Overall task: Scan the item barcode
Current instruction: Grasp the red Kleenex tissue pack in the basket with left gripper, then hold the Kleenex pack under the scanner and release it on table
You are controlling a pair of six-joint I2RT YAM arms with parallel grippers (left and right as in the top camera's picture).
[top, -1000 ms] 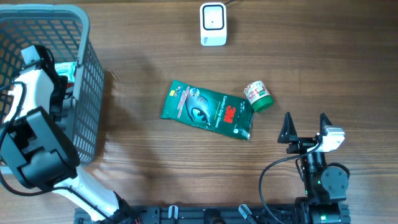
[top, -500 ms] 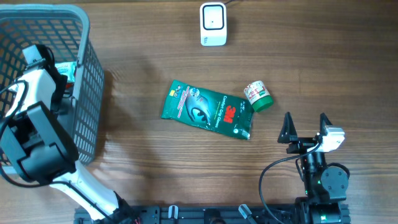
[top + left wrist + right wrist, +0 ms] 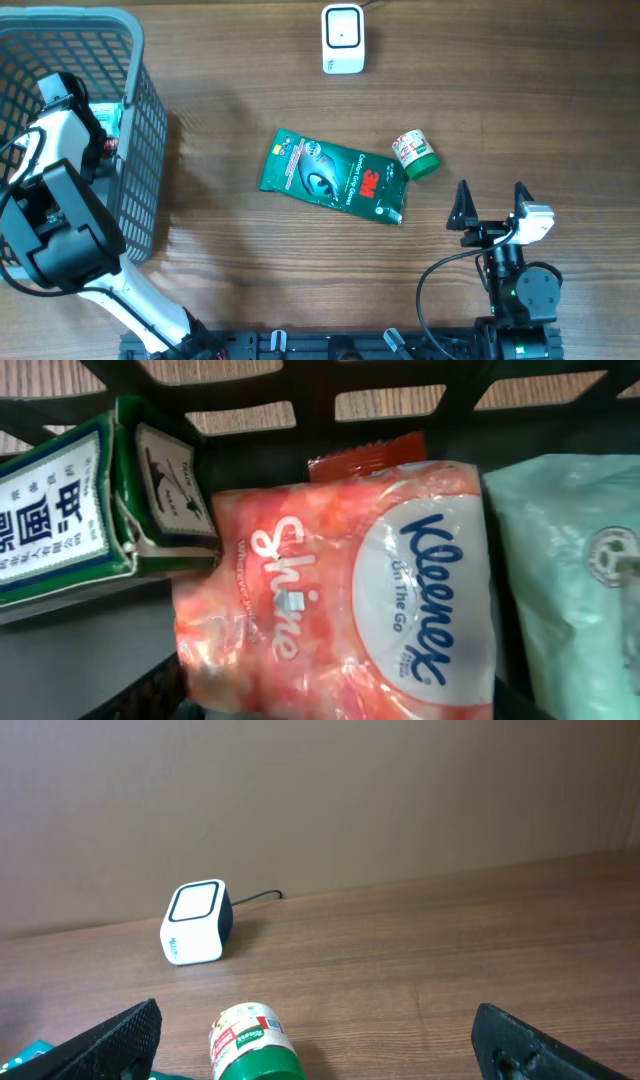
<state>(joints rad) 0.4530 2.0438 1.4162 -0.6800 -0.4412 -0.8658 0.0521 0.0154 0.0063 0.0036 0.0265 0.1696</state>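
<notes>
Peering down into the grey plastic lattice basket (image 3: 140, 150) at the far left of the wood-grain table (image 3: 250, 280), the left wrist camera was filled by the Kleenex pack (image 3: 340, 590): a soft, crinkly film pouch, salmon-pink with glossy highlights, a white oval bearing the blue brand name and "On The Go", lying flat on the basket floor. No barcode showed on its upturned face. A green carton (image 3: 60, 510) with Chinese characters sat just left of it, a pale green film pack (image 3: 580, 580) was cut off at the right edge, and a red wrapper (image 3: 360, 460) poked out from behind the pouch. The left gripper (image 3: 98, 145) reached inside the basket, its jaws open, but I couldn't tell how far or whether they were moving. Near right, the right gripper (image 3: 491, 187) stood spread wide, holding nothing. On the open table lay a flat green 3M pouch (image 3: 333, 177), a small green-capped bottle (image 3: 415, 154) on its side, and the boxy white scanner (image 3: 342, 38) at the far edge.
</notes>
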